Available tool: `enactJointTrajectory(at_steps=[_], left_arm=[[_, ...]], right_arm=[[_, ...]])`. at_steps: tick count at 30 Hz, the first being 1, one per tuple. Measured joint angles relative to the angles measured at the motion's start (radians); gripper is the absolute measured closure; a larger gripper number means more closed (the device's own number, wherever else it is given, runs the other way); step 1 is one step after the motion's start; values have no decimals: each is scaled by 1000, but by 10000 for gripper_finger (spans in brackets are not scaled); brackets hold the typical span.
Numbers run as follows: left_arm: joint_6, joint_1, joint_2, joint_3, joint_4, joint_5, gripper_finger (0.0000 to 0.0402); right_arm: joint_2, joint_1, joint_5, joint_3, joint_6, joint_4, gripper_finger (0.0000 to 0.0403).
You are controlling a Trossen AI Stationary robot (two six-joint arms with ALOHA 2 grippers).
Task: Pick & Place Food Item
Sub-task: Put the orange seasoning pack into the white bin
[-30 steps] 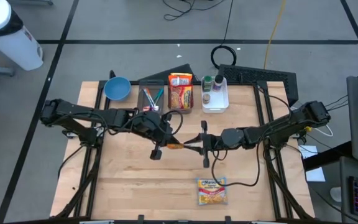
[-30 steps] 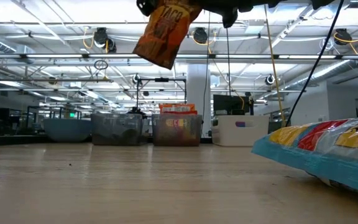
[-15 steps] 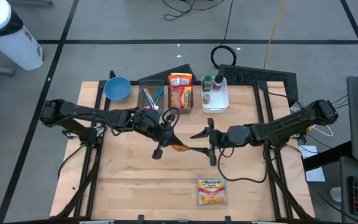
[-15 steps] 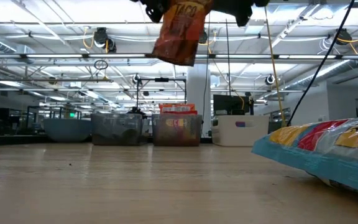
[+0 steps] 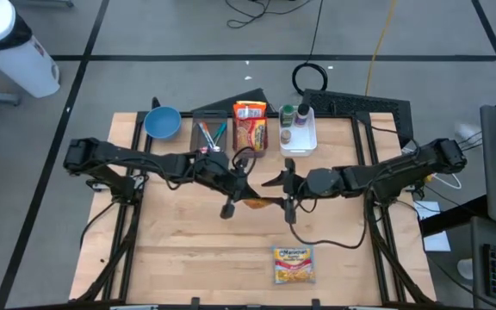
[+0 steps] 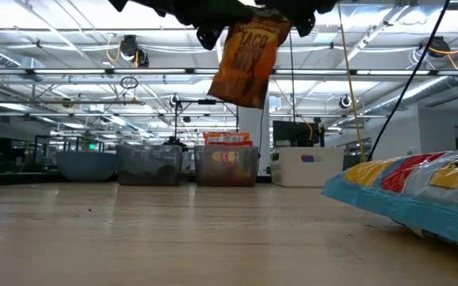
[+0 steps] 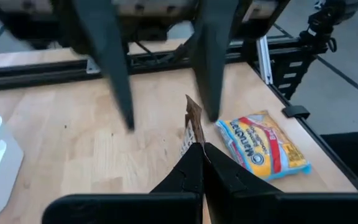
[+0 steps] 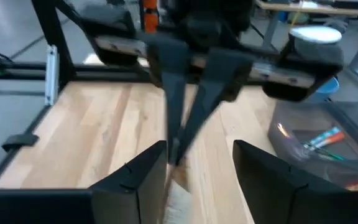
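Since a second ago the orange taco packet (image 5: 252,204) has gone from the right gripper (image 5: 288,191) to the left gripper (image 5: 238,196), and both arms have shifted a little rightward.

High view: packet mid-table, held clear of the boards, well apart from the bins (image 5: 250,129) at the far edge and the ramen pack (image 5: 294,264) near the front edge; bare wood all round.

Low view: packet (image 6: 247,62) hangs long axis near vertical, slightly tilted, held at its top.

Left wrist view: fingers (image 7: 185,174) pinched tight on packet's edge (image 7: 193,124).

Right wrist view: fingers (image 8: 143,180) parted, apparently gripping nothing, though blurred.
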Motion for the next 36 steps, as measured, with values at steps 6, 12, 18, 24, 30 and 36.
enactJointTrajectory(at_steps=[6, 12, 18, 24, 30, 36], left_arm=[[5, 8, 0, 0, 14, 1, 401], [8, 24, 0, 0, 31, 0, 401], [7, 26, 0, 0, 52, 0, 401], [6, 26, 0, 1, 51, 0, 401], [4, 26, -1, 1, 51, 0, 401], [5, 26, -1, 1, 50, 0, 401]], right_arm=[[0, -1, -2, 0, 20, -26, 237], [-1, 1, -2, -1, 23, -36, 237], [0, 1, -2, -1, 25, -51, 242], [0, 0, -1, -1, 26, -56, 259], [0, 0, 0, -1, 24, -57, 296], [0, 0, 0, -1, 23, -63, 352]])
